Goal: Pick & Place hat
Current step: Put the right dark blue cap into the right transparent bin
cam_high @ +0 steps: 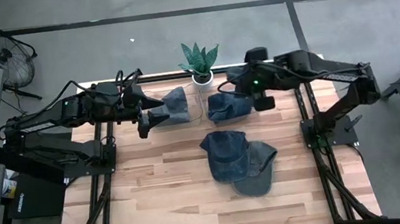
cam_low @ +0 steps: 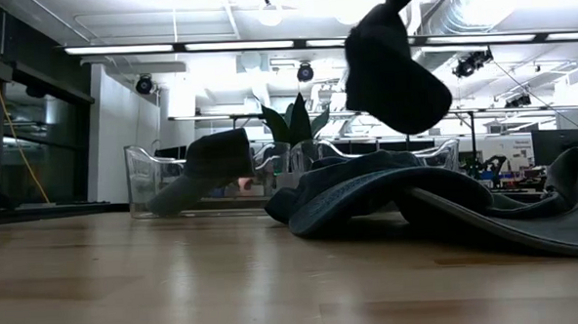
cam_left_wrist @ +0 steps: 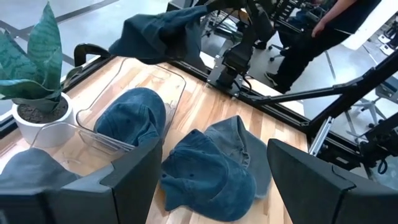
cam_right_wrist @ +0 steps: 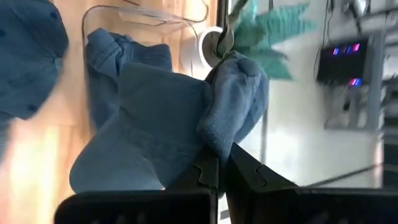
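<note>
Several blue denim hats are in view. My right gripper (cam_high: 248, 92) is shut on one hat (cam_low: 392, 65) and holds it in the air over the clear bin (cam_left_wrist: 165, 81) at the table's far side. Another hat (cam_left_wrist: 134, 115) lies in that bin. Two hats (cam_high: 227, 155) (cam_high: 258, 170) lie overlapping at the table's middle. My left gripper (cam_left_wrist: 214, 186) is open, level, left of the bin. A further hat (cam_high: 176, 103) lies well below its fingers (cam_left_wrist: 31, 171). It does not touch them. My right gripper pinches a bunched fold of the hat's cloth (cam_right_wrist: 214, 146) between its two shut fingers, coming from above. The hat hangs slack below the fingers, lifted clear of the table and the bin.
A potted plant (cam_high: 200, 62) in a white pot stands at the far edge, between the arms. The near strip of the wooden table (cam_high: 165, 201) is bare. A person stands beyond the table (cam_left_wrist: 323, 31).
</note>
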Available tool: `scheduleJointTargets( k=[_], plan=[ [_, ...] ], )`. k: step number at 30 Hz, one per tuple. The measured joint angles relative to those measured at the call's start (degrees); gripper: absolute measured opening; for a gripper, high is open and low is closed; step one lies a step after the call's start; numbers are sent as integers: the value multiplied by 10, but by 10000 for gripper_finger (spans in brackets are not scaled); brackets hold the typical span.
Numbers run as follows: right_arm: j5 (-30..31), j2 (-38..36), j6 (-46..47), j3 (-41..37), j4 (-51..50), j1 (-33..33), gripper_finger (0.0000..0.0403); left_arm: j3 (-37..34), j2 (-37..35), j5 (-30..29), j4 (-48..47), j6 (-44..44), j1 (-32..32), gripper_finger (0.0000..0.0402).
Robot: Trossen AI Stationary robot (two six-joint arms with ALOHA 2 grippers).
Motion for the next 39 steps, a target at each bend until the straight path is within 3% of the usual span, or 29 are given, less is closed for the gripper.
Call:
scheduleJointTargets(
  k=[6, 14, 20, 26, 34, 39],
  plan=[
    [4, 44, -129, 0, 31, -20, 0, 0, 0, -2, 0, -10, 0, 288],
    [76, 110, -259, -1, 81, -24, 0, 0, 0, -2, -3, -13, 0, 288],
    [72, 135, -300, -1, 96, -24, 0, 0, 0, -2, -3, -13, 0, 288],
    [24, 140, -316, -3, 101, -28, 0, 0, 0, -2, -3, -13, 0, 288],
    [4, 140, -356, -59, 120, -34, 0, 0, 0, -1, -3, -13, 0, 288],
    [51, 141, -414, -120, 171, -34, 0, 0, 0, -1, -3, -14, 0, 288]
  ],
)
